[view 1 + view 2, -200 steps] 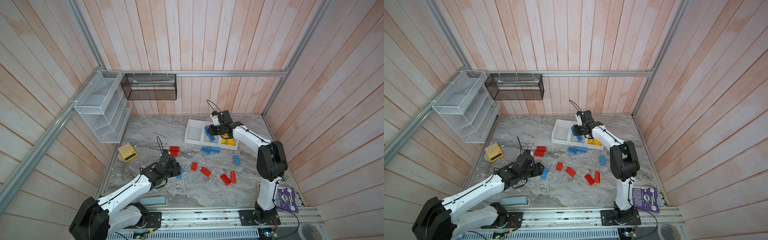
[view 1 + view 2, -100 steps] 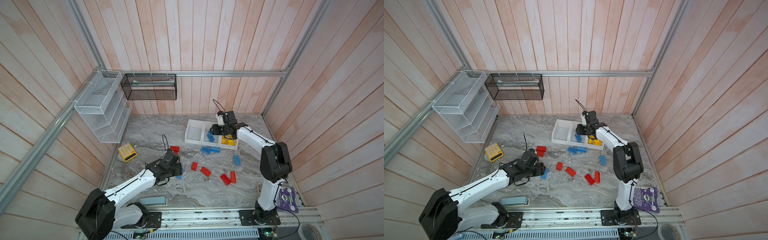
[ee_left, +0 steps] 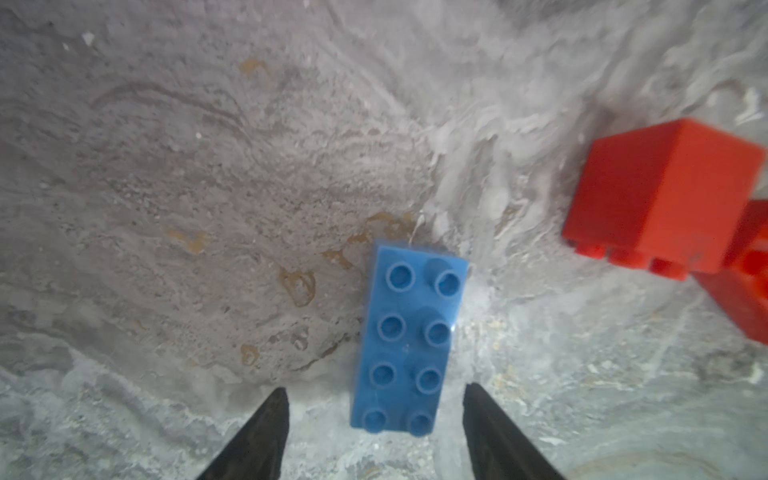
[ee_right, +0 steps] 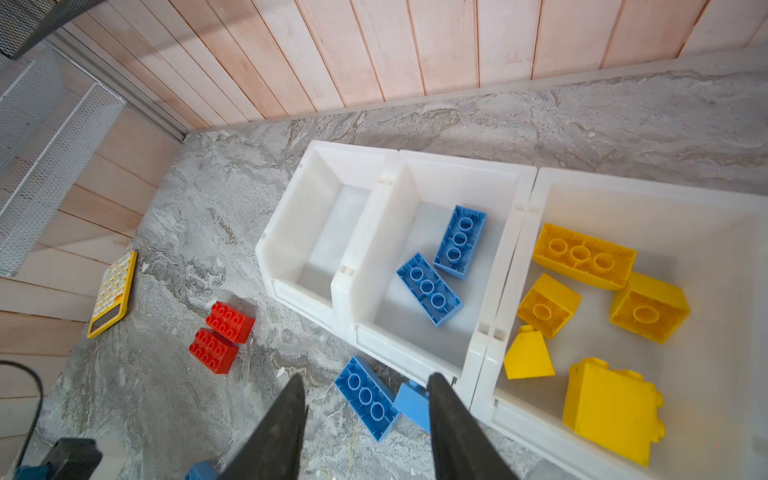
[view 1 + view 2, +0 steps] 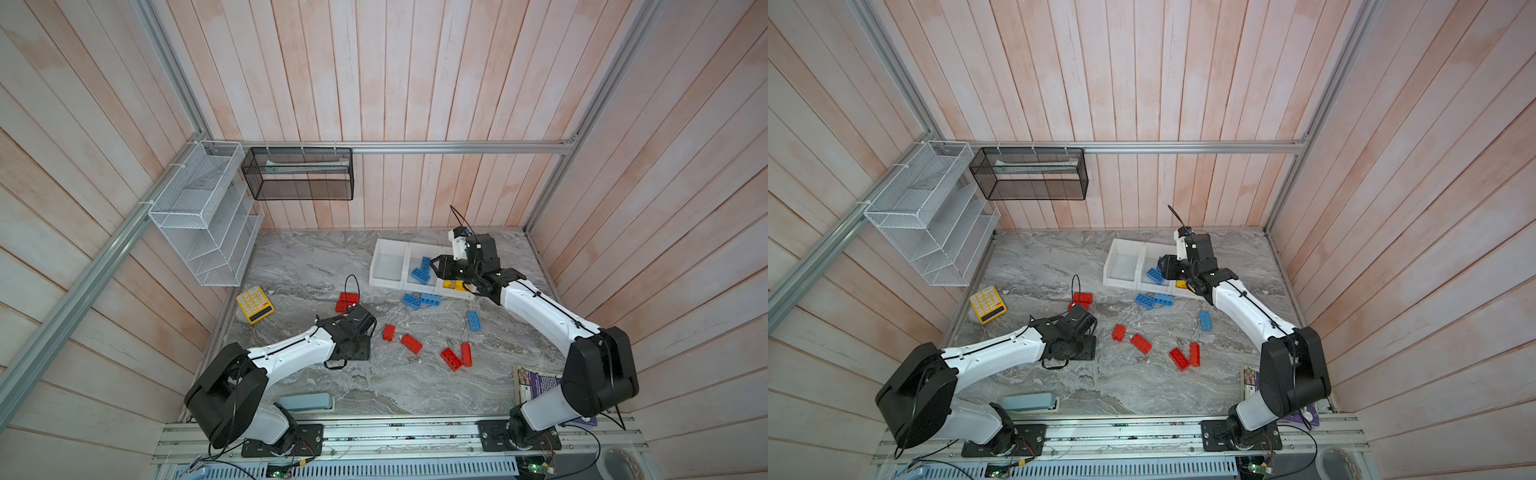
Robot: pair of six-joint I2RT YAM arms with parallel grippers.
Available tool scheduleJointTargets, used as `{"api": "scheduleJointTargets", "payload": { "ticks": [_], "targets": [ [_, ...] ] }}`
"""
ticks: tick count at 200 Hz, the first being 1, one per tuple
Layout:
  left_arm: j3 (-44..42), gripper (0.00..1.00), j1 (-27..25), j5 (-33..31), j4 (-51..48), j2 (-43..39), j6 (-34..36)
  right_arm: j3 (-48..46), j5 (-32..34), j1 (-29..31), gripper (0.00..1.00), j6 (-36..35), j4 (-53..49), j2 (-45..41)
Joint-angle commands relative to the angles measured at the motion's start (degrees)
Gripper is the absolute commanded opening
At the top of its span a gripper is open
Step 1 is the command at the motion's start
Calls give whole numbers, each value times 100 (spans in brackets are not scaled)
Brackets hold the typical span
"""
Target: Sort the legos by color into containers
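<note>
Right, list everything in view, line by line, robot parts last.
containers: three, white, in a row at the back of the table; left one empty.
blue legos: six; two in the middle container, four loose on the table.
yellow legos: at least five, in the right container.
red legos: six, loose on the table.
calculator: one, yellow, table's left.
wire rack: one, white, left wall.
mesh basket: one, black, back wall.
flat case: one, pale blue, front edge.
booklet: one, purple, front right.
left gripper: black, open, astride a blue lego.
right gripper: black, open, empty, over the containers' front.
</note>
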Motion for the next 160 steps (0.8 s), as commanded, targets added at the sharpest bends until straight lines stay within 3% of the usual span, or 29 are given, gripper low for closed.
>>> {"api": "scheduleJointTargets", "payload": {
  "ticks": [1, 70, 130, 160],
  "targets": [
    [189, 66, -53, -65, -167, 111, 111, -442, 10, 15, 48, 159, 374, -300],
    [539, 37, -116, -134, -328, 340, 120, -1086, 4, 15, 48, 341, 778, -737],
    [1243, 36, -115, -98, -476, 263, 266, -1455, 56, 13, 48, 531, 1028, -1186],
    [2023, 36, -107, 92, -329, 592, 505, -1794, 23, 15, 48, 737, 1209, -1568]
  ]
}}
